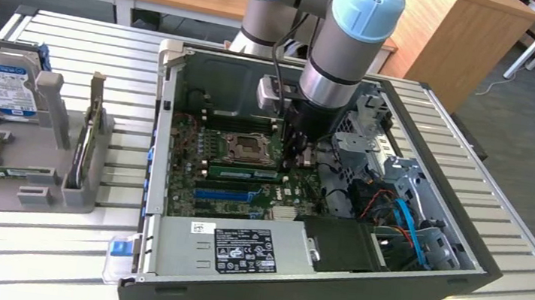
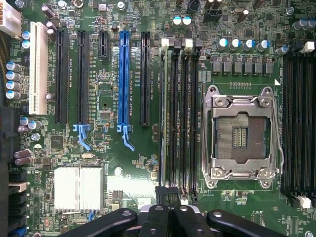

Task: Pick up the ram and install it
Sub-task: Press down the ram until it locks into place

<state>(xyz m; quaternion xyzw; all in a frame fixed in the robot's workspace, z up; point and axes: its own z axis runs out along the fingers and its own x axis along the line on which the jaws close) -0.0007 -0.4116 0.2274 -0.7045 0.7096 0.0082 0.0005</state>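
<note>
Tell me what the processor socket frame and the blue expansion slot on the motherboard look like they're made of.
Processor socket frame: looks like bare metal, silvery with bright glints along its edges. Blue expansion slot: likely moulded plastic, with even, matte colour and a matching blue latch at one end.

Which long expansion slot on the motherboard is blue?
The blue long slot, second from the memory slots; its long neighbours are black, and the far one is white.

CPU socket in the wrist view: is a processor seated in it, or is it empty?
Empty. Inside the metal retention frame the CPU socket shows its bare contact field, with no chip covering it.
</note>
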